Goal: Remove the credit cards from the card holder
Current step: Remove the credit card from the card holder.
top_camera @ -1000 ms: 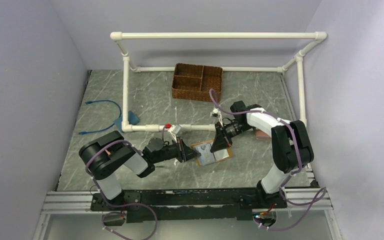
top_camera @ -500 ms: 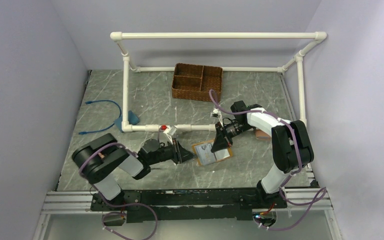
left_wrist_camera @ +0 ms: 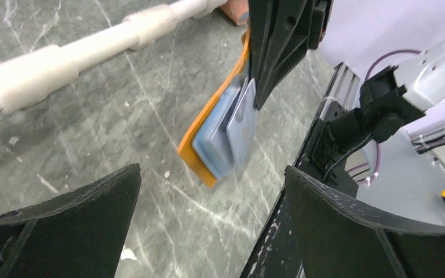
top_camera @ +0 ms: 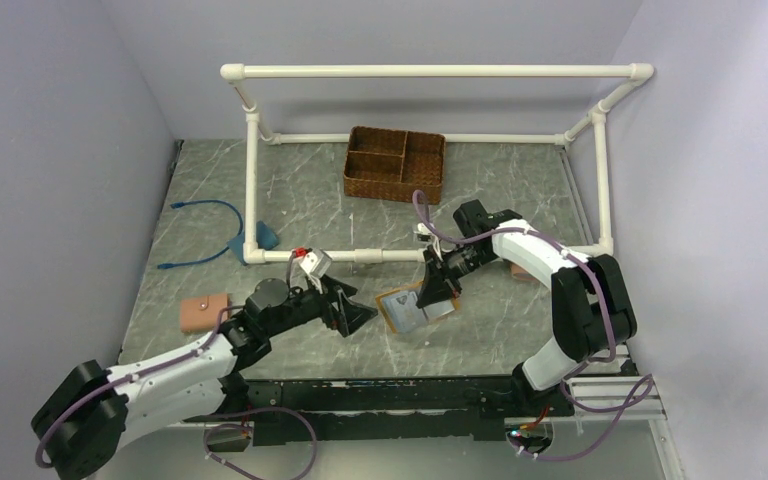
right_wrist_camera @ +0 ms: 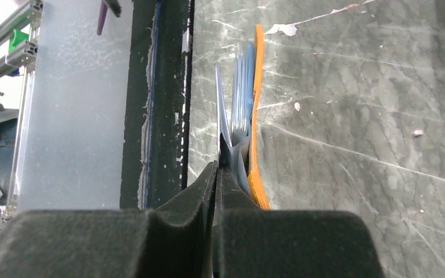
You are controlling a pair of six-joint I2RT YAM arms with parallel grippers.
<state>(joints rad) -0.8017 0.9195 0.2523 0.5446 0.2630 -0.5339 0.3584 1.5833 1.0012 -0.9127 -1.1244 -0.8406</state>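
Grey marble tabletop (top_camera: 300,190), card holder (right_wrist_camera: 258,116) edge-on, credit cards (left_wrist_camera: 243,119) blurred, indistinct

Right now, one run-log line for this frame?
right gripper: shut on card holder | left gripper: open, empty, clear of holder | credit cards: none seen sticking out of slot

- No legible text, label, brand or number found in any view.
- Faces of the credit cards (left_wrist_camera: 242,119): too blurred to read.
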